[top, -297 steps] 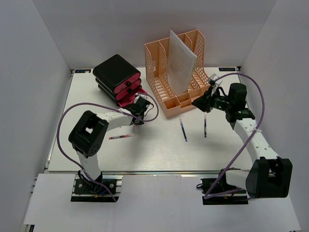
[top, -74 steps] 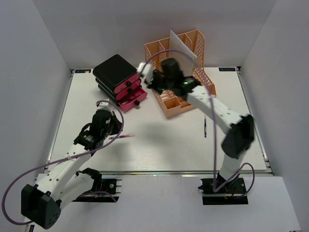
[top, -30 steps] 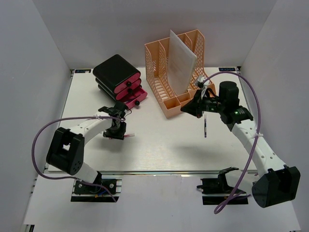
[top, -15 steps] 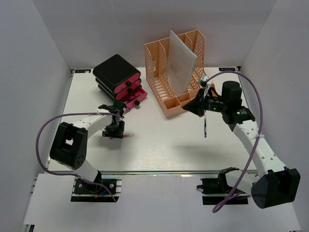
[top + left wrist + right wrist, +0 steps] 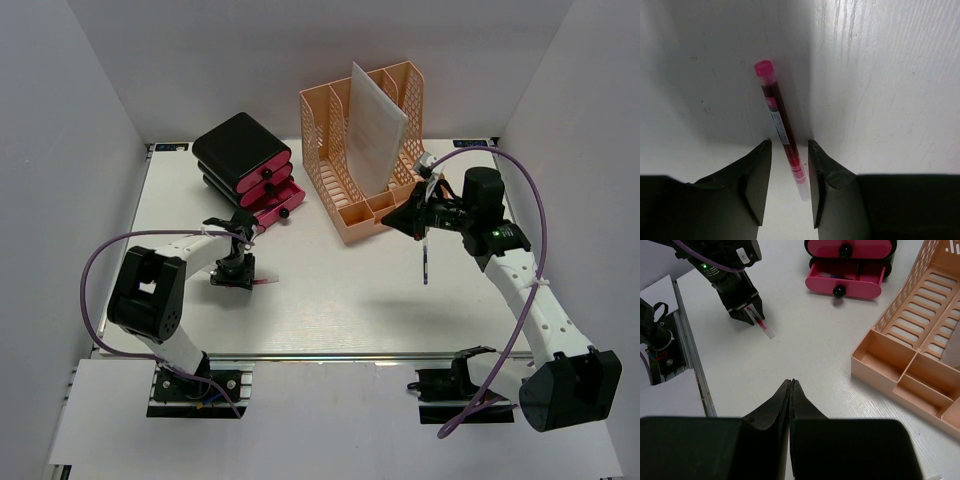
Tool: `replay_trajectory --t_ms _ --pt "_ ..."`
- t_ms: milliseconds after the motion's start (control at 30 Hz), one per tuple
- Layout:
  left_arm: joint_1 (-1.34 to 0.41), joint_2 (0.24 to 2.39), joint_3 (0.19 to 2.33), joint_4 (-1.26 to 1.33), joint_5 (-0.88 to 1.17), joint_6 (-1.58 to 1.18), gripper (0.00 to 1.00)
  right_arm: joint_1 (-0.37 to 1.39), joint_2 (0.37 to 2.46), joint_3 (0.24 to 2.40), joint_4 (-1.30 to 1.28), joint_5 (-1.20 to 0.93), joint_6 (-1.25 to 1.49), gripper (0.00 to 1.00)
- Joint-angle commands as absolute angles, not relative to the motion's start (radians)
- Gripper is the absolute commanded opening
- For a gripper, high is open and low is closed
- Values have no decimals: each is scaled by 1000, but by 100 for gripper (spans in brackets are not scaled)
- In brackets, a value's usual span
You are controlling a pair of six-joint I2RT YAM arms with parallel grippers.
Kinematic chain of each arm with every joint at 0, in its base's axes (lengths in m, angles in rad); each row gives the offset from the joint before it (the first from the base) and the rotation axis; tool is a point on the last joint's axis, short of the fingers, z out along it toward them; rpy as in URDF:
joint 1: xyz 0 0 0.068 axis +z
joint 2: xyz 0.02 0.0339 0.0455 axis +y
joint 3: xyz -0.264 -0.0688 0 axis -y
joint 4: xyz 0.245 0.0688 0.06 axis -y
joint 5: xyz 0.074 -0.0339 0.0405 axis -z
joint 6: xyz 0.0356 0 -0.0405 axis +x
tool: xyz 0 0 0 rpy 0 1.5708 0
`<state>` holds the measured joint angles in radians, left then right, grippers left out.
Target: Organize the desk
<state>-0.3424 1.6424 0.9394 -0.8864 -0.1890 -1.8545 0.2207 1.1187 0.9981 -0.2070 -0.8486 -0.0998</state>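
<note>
The white desk (image 5: 330, 315) holds a pink pen (image 5: 262, 283) at the left and a dark blue pen (image 5: 425, 262) at the right. My left gripper (image 5: 234, 275) is down at the desk, open. In the left wrist view the pink pen (image 5: 779, 122) lies between its fingers (image 5: 756, 175), with a gap on each side. My right gripper (image 5: 407, 221) hovers shut and empty in front of the orange organizer (image 5: 345, 190). The right wrist view shows its tips (image 5: 791, 383) pressed together, above bare desk (image 5: 805, 345).
A black and pink drawer unit (image 5: 243, 160) stands at the back left with its bottom drawer (image 5: 275, 208) pulled open; this drawer also shows in the right wrist view (image 5: 845, 277). The organizer holds a white sheet (image 5: 375, 125). Metal rails (image 5: 330, 357) edge the desk.
One blue pen has gone from the desk since the oldest frame. Over the last second my left gripper has settled around the pink pen's middle. The right gripper has shifted slightly right.
</note>
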Motion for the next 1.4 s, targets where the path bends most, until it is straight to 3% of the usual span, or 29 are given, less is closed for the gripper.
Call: replay_trajectory --t_ms 0,67,200,400,567,767,900,1067,1233,1367 --pt "-325 1657 913 -870 -190 -1859 44 212 1092 988 -172 -876 -97 0" --pt "-325 1661 902 -855 -180 -1852 39 209 1092 986 -170 -876 -97 0" --pt "-316 1669 893 -838 -158 -1832 17 201 1091 986 -170 -881 -95 0" --pt "-316 1620 891 -759 -134 -1683 8 190 1089 983 -167 -891 -92 0" --pt "-325 1511 943 -736 -167 -1370 0 181 1088 982 -166 -899 -91 0" --pt "-344 1301 960 -568 -199 -788 0 178 1094 976 -160 -900 -91 0" --pt "-344 1192 904 -369 -95 -380 0 170 1095 974 -156 -902 -91 0" --pt "-353 1299 1012 -331 172 -91 0 164 1104 971 -153 -902 -91 0" --pt "-397 1410 1114 -331 201 159 0 152 1111 969 -155 -905 -94 0" --pt "-420 1466 1184 -311 99 340 0 153 1111 969 -155 -907 -98 0"
